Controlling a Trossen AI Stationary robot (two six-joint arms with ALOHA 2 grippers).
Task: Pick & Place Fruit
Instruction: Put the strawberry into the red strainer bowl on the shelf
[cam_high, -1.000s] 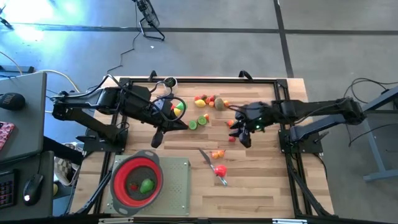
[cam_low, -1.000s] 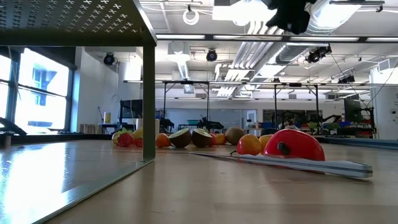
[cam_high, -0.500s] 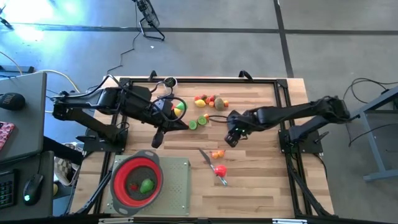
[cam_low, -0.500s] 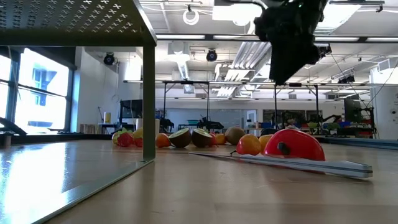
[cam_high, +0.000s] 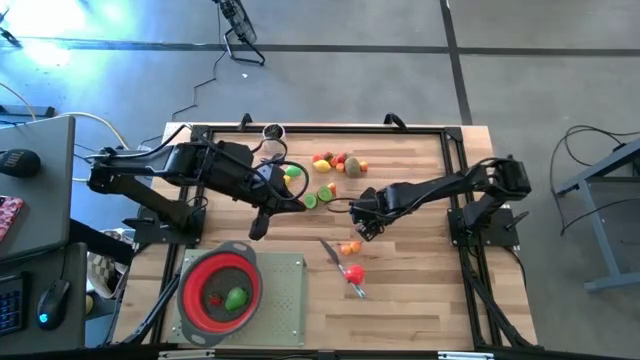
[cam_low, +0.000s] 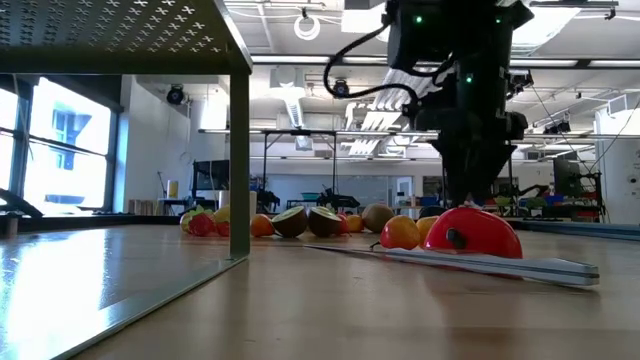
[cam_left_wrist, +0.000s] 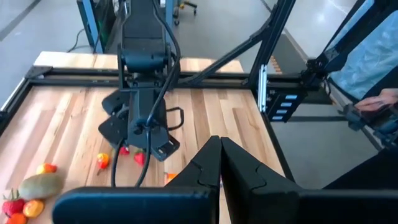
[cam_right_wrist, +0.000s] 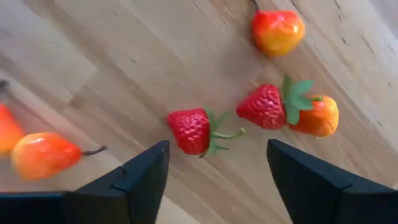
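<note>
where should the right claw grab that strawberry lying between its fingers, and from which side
Grip the strawberry across its plump red body, not the thin green stem, which looks too flimsy to hold. It lies on its side on the wood, clear of its neighbours, so coming straight down with the open right claw straddling the body seems best.

Robotics lab; exposed ceiling ducts (cam_low: 400, 100), framed wooden bench (cam_high: 400, 300)

An orange fruit (cam_right_wrist: 7, 129) is cut off by the right wrist view's edge.
</note>
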